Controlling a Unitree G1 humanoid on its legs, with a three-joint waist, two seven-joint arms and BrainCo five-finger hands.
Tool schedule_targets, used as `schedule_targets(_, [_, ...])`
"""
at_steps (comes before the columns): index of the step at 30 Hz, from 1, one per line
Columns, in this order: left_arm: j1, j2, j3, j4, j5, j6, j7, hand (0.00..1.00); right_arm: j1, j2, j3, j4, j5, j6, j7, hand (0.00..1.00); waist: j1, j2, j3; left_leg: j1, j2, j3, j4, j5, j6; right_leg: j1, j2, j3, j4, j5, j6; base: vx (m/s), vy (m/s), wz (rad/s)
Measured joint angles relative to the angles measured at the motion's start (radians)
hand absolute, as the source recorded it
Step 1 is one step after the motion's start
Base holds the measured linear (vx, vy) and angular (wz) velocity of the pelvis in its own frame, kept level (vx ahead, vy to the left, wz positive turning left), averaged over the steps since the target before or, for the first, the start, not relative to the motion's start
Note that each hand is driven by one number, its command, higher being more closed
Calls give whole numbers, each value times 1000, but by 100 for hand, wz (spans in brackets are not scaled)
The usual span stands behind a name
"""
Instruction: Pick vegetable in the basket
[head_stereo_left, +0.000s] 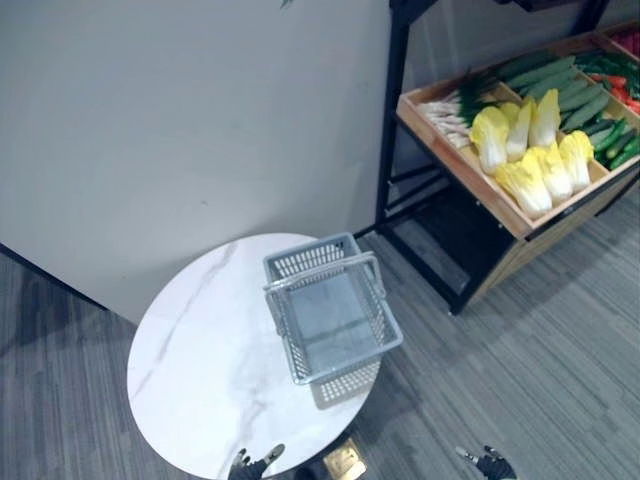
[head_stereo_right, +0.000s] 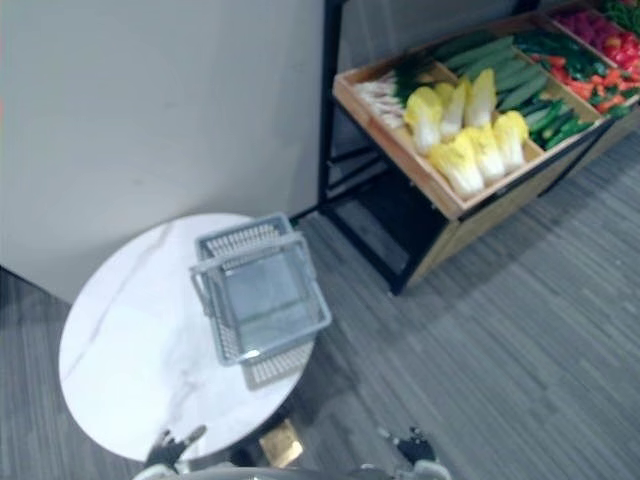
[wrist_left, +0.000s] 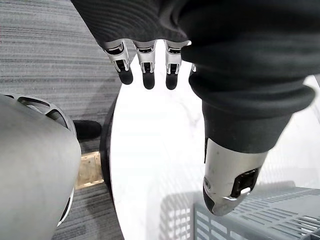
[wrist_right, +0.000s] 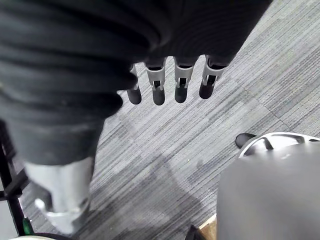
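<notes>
- I see the vegetables in a slanted wooden crate (head_stereo_left: 470, 178) on a black metal stand, well apart from the table.
- Crinkly pale-yellow cabbages (head_stereo_left: 535, 165) lie on their sides in the crate. Long smooth green cucumbers (head_stereo_left: 565, 90) lie side by side behind them, all pointing the same way.
- The basket (head_stereo_left: 333, 320) is rectangular grey plastic with slotted walls. It sits empty near the right edge of the round, white, marble-veined table (head_stereo_left: 190, 350), with its long axis running away from me.
- My left hand (wrist_left: 146, 60) hangs over the table's near edge, fingers straight and slightly apart, holding nothing.
- My right hand (wrist_right: 182, 80) hangs over the grey striped carpet (head_stereo_left: 540, 370), fingers likewise straight and empty.
- Red vegetables (head_stereo_right: 600, 35) at the crate's far end are cut off, and I cannot make out what they are.
</notes>
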Motion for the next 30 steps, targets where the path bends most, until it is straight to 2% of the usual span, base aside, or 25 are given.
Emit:
schedule_targets(3, [10, 9, 3, 1, 2, 1, -7, 0, 19, 0, -17, 0, -1, 1, 1, 0, 0, -6, -18, 7, 34, -4, 7, 6, -1, -22, -1, -1, 113, 5, -7, 79, -72, 24])
schedule_targets(4, [7, 2, 8, 3, 11, 3, -11, 0, 19, -1, -45, -1, -2, 2, 1, 0, -3, 19, -6, 12, 65, -8, 14, 6, -1, -71, -8, 4, 203, -8, -16, 47, -101, 13])
schedule_targets(5, [11, 5, 18, 13, 32, 9, -15, 0, 16, 1, -64, -1, -8, 5, 2, 0, 0, 24, -11, 12, 94, -10, 16, 14, -12, -51, 43, -7, 24, -87, 13, 52, -159, 0])
schedule_targets(6, [18, 26, 27, 17, 39, 9, -16, 0, 1, 4, -73, 0, -21, 6, 2, 0, 6, -13, -11, 14, 72, -10, 15, 20, -17, -38, 53, -15, -146, 36, -2, 32, -161, 12])
schedule_targets(7, [11, 48, 41, 23, 45, 11, -16, 0, -9, -10, -102, 0, -31, 7, 0, 0, -3, -43, -7, 17, 56, -31, 4, 7, -31, -40, 24, -41, -128, 77, -1, 56, -162, 36])
schedule_targets(8, [0, 29, 35, 28, 52, 17, -17, 0, -19, -60, -142, 3, -39, 13, -8, 0, -4, -10, -8, 16, 69, -43, -19, 5, -34, -55, 31, -59, -87, 64, -5, 47, -72, 56])
schedule_targets(9, [-1, 6, 18, 20, 73, 18, -18, 0, -37, -119, -155, 1, -40, 15, -23, 0, -3, 9, 6, 17, 70, -57, -31, 8, -31, -86, 13, -59, -13, 52, -14, 44, -7, 46])
schedule_targets(11, [-1, 5, 7, 15, 88, 18, -18, 0, -79, -184, -153, -12, -41, 17, -28, 0, -3, 34, 19, 14, 59, -63, -36, 8, -31, -120, -14, -34, 74, 40, -19, -54, 72, 19])
schedule_targets(12, [10, 15, 1, 16, 92, 21, -17, 0, -121, -214, -131, -43, -42, 17, -29, 0, -1, 37, 20, 15, 48, -60, -50, 8, -31, -150, -28, 12, 113, 40, -19, -143, 88, -4])
schedule_targets(15, [34, 59, -17, 16, 124, 21, -18, 0, -220, -235, 11, -171, -94, 16, -33, 0, 5, 13, 28, 12, 23, -51, -66, 11, -26, -167, -35, 76, 82, 40, -19, -138, 47, -17])
schedule_targets(16, [42, 78, -18, 17, 127, 22, -19, 0, -270, -243, 109, -274, -119, 13, -28, 0, 7, -18, 33, -9, 15, -43, -67, 13, -23, -175, -30, 113, 29, 39, -17, -214, 7, -18])
schedule_targets(18, [43, 86, -17, 18, 126, 25, -19, 0, -323, -252, 182, -375, -157, 11, -25, 0, 29, -38, 30, -36, 7, -21, -67, 23, -19, -196, -16, 150, -33, 47, -2, -184, -13, -31])
schedule_targets(19, [43, 82, -17, 19, 126, 30, -20, 0, -359, -261, 222, -428, -173, 8, -25, 0, 37, -40, 29, -52, 8, -13, -67, 33, -22, -205, -7, 162, -62, 61, 15, -141, -17, -33])
schedule_targets(21, [42, 69, -17, 18, 125, 31, -22, 0, -429, -283, 300, -534, -209, 4, -24, 0, 43, -37, 29, -69, 11, -16, -68, 41, -21, -212, 4, 165, -100, 79, 18, -126, -14, -11])
schedule_targets(24, [37, 68, -16, 13, 125, 31, -24, 0, -480, -309, 359, -599, -237, -2, -22, 0, 52, -40, 28, -87, 10, -35, -68, 44, -19, -212, 12, 163, -121, 81, 21, -46, -2, 11])
schedule_targets(26, [37, 67, -16, 4, 125, 31, -25, 0, -517, -334, 389, -600, -250, -2, -21, 0, 53, -43, 27, -106, 4, -56, -68, 49, -13, -213, 12, 159, -137, 94, 20, 32, 14, 20])
schedule_targets(30, [38, 58, 10, -11, 125, 31, -26, 0, -634, -389, 480, -600, -353, -3, -20, 0, 59, -52, 33, -129, -8, -61, -61, 62, 1, -211, 13, 153, -181, 146, 19, 100, 14, 4])
